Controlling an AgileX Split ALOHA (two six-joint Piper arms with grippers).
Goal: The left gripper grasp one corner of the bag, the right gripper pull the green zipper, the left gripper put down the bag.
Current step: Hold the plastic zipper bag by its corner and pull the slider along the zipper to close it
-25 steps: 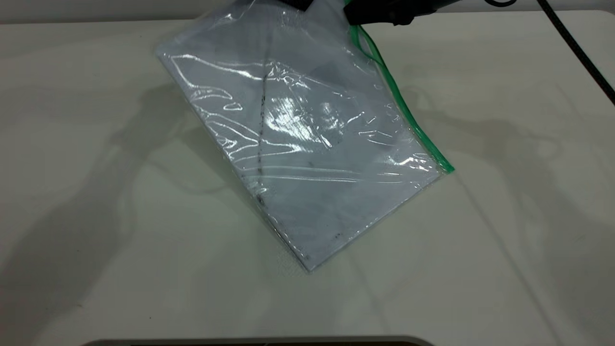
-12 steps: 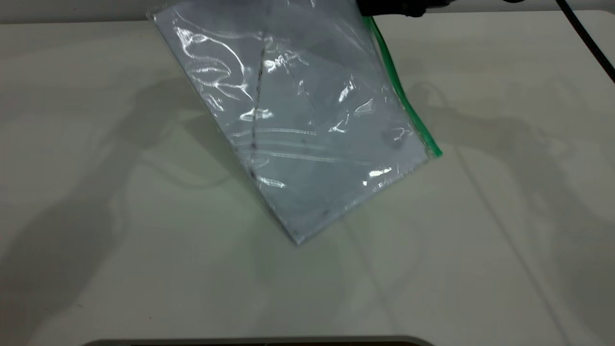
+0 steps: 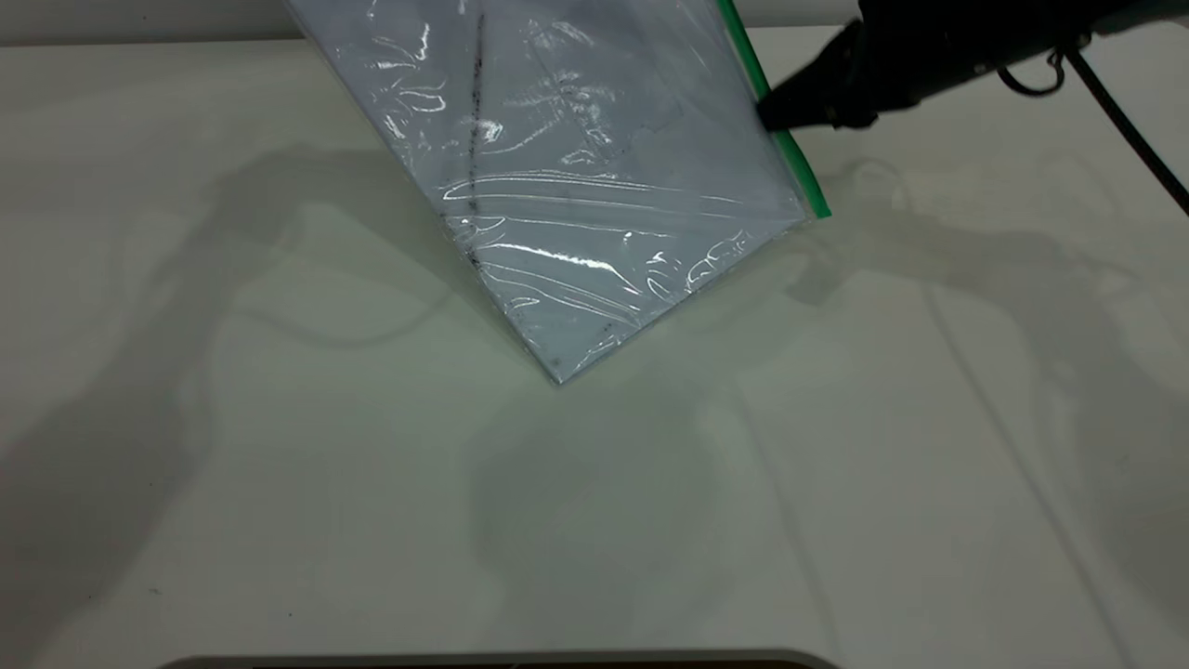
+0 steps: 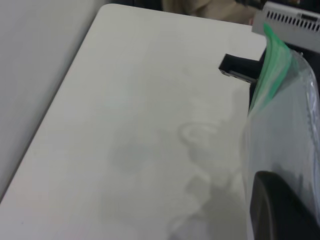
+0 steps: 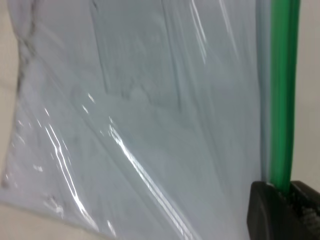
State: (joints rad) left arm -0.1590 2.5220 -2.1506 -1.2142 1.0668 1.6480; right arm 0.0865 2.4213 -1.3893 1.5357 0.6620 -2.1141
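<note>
Pale matte desk (image 3: 279, 465) lies bare across its near half. Above its far middle hangs the flat, crinkled clear plastic bag (image 3: 576, 167), tilted, lowest corner just off the surface. At its right edge, the black tapered right hand (image 3: 776, 113) is clenched on the bright green zipper (image 3: 790, 158). The left hand (image 4: 280, 210) grips the bag too.

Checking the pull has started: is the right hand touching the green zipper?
Touching. In the right wrist view the green zipper runs straight down between the right hand's two black fingers, pinched with no gap.
</note>
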